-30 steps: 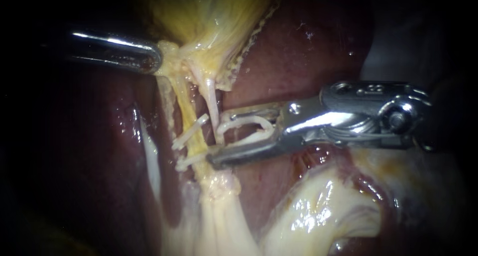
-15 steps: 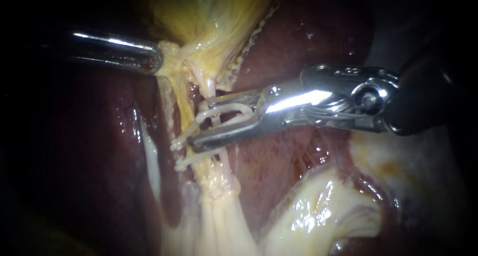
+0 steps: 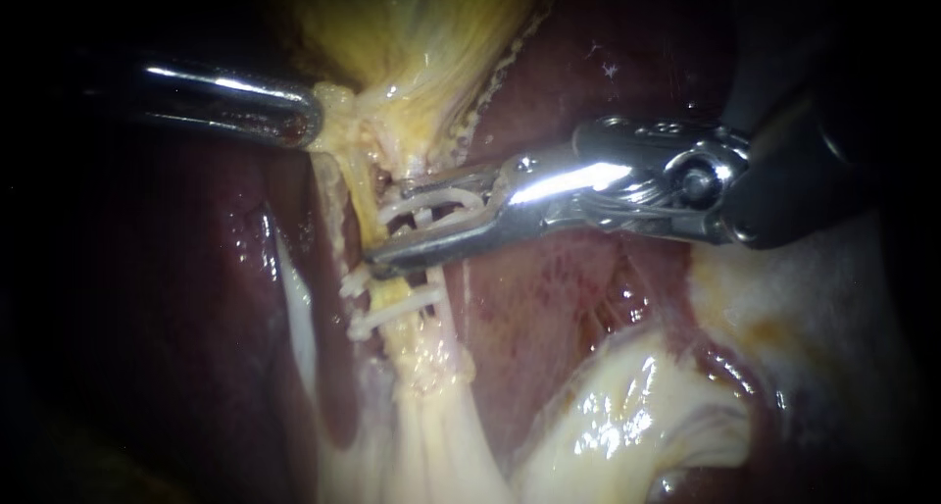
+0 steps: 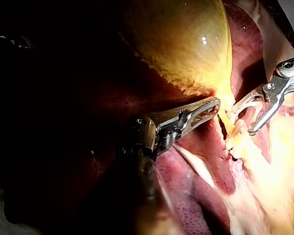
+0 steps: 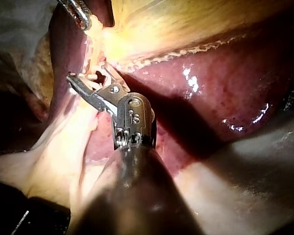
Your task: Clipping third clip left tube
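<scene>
2 clips (image 3: 371, 308) sit on the left tube (image 3: 361, 205) just below my right instrument (image 3: 387, 225), whose jaws hold a 3rd clip (image 3: 431, 210) astride it, crosswise, while my left instrument (image 3: 304, 122) has its jaws clamped on the gallbladder (image 3: 412, 33).

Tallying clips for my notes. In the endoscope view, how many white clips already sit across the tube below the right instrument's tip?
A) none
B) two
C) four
B: two clips cross the tube below the right instrument, which carries a third clip.
</scene>
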`<state>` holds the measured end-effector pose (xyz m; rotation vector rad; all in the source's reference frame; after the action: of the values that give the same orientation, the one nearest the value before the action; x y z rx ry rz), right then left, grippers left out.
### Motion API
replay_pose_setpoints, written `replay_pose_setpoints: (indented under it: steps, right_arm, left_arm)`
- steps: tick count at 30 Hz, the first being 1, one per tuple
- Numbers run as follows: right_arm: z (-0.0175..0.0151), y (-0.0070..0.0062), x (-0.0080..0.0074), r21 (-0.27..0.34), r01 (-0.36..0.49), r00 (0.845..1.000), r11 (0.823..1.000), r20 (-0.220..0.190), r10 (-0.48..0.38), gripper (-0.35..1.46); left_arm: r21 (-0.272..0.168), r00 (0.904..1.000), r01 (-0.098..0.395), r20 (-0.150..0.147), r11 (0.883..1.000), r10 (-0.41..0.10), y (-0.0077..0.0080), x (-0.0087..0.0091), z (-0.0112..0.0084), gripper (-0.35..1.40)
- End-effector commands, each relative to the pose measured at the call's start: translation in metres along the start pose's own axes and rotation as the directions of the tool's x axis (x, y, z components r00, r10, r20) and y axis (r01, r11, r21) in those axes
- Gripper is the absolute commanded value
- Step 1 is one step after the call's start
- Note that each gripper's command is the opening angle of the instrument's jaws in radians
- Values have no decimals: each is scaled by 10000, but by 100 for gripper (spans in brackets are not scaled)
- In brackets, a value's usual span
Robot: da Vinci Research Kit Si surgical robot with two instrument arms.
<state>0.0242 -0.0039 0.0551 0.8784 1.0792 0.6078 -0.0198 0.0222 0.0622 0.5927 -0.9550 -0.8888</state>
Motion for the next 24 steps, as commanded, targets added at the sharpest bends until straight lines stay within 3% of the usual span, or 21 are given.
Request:
replay_pose_setpoints:
  steps: [1,11,24]
  right_arm:
    - [0,2,-2,-3,-32,10000,10000,5,32,45]
    - [-3,19,-9,-12,-39,10000,10000,20,39,45]
    - [16,34,-4,-95,-29,10000,10000,-81,28,46]
  left_arm:
    - [-5,10000,-3,1,10000,3,0,0,0,-35]
    - [-9,10000,-5,2,10000,5,0,1,0,-35]
    - [7,10000,-11,-4,10000,11,0,1,2,-35]
